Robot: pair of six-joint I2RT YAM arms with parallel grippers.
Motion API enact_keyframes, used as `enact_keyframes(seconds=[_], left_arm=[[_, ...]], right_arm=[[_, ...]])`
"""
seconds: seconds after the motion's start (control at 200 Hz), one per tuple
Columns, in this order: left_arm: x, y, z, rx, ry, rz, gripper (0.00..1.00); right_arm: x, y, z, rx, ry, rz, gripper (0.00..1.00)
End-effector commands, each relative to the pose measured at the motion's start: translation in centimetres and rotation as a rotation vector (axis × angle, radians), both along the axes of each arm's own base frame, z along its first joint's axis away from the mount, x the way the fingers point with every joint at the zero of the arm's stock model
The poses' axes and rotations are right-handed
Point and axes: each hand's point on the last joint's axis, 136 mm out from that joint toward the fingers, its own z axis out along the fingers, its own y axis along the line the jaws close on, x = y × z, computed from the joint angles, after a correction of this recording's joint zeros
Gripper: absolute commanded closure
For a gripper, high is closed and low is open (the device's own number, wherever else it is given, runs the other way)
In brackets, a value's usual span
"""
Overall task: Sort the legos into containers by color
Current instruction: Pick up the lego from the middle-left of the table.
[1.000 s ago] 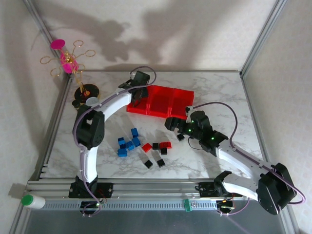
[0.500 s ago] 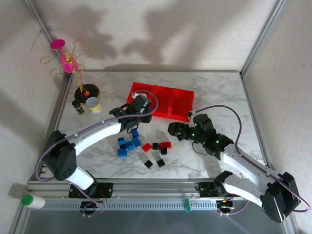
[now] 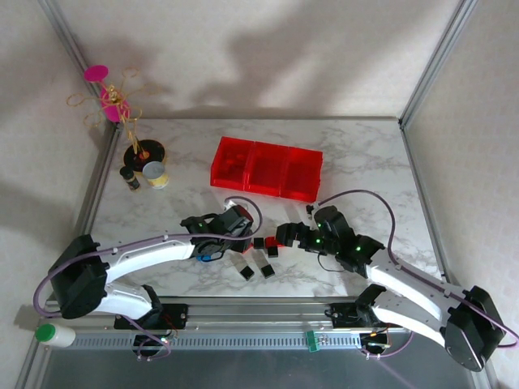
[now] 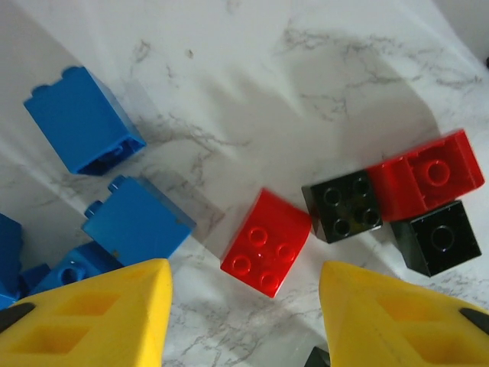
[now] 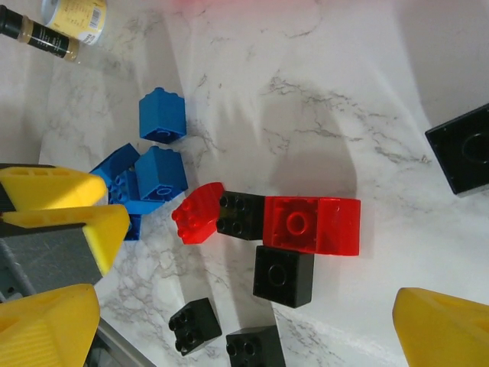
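1. Legos (image 3: 259,242): loose on the table (image 3: 365,158), near-centre. Blue bricks (image 5: 162,174) sit on the left, with red and black mixed to their right.
2. Target, by my read: the square red brick (image 4: 266,241). It is studs up, and one corner looks to touch a black brick (image 4: 344,206). An oblong red brick (image 4: 428,174) touches that black one on its right.
3. Left claw (image 4: 241,271): right above the red brick, jaws partly spread and empty, one finger either side of it.
4. Right claw (image 5: 246,302): spread wide, empty, hovering over the same red/black cluster from the right.
5. Bins (image 3: 284,172): far-centre, well apart from the pile. Contents are too small to make out, so I can't tell which bin takes red.
6. Step: pick phase, left arm lining up on red. Plenty of bricks are on the table, so sorting looks far from done.
7. Next: drop the left claw straight down, close across the brick's flat sides, lift clear, carry far to a bin.
8. Watch: the black neighbour may get dragged or pinched. The claws are close, so the right one should hold off or work the right end.
9. Jars (image 3: 154,173) far-left: not involved.
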Motion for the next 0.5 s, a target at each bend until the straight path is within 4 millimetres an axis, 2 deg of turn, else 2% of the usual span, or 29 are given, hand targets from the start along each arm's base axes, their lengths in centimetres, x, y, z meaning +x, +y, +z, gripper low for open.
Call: enact_keyframes(seconds=[0.0,0.175,0.496], left_arm=[[-0.5,-0.9,-1.2,-0.001,0.025,-0.02,0.46],[-0.5,-1.9,-2.8,0.023,0.046,-0.048,0.46],[0.1,-1.4,-6.0,0.138,0.062,-0.044,0.47]], right_arm=[[-0.2,-0.3,0.0,0.017,-0.001,-0.031,0.01],[-0.2,-0.9,-0.3,0.008,-0.006,-0.055,0.01],[-0.1,-1.2,-0.6,-0.013,-0.013,-0.057,0.01]])
